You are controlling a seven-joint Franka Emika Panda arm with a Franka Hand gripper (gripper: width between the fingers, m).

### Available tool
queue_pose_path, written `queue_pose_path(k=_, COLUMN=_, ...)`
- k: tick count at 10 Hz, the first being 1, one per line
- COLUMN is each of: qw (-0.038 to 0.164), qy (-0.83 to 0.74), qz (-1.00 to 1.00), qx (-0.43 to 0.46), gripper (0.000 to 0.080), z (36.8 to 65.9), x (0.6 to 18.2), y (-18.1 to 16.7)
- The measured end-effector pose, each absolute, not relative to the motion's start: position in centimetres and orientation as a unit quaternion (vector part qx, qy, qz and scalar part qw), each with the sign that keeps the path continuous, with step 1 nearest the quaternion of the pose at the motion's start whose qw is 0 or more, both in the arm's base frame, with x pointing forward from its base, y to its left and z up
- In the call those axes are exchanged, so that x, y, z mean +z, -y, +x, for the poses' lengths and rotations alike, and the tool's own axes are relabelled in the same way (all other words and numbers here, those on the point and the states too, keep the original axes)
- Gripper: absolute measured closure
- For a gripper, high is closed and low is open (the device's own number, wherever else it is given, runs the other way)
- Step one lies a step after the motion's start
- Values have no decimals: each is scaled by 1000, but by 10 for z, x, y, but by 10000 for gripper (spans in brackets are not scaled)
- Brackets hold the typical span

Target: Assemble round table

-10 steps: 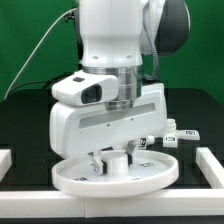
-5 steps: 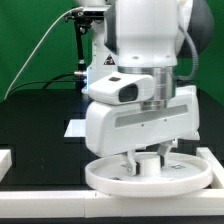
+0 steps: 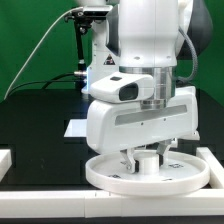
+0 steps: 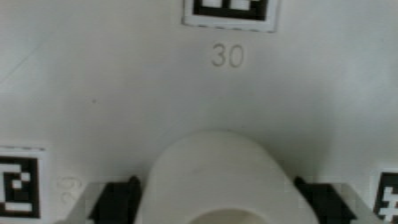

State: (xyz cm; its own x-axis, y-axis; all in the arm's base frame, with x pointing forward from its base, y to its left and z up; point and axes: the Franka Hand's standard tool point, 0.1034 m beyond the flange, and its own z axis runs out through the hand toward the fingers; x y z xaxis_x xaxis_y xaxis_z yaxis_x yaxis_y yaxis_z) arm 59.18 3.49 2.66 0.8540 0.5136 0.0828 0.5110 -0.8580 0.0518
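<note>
black table [image 3: 30,122] | 3 white rails [image 3: 45,190] — front, both sides | green backdrop [image 3: 20,25] behind

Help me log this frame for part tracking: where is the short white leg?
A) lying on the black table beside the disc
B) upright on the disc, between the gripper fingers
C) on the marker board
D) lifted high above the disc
B: the leg stands upright on the disc, with the gripper closed against its sides.
</note>
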Motion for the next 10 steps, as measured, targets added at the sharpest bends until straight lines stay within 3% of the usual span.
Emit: queue_pose_path(k=10, qw=29, qy=-249, qz=961, qx=119, gripper=393, z=584, x=25, y=-39)
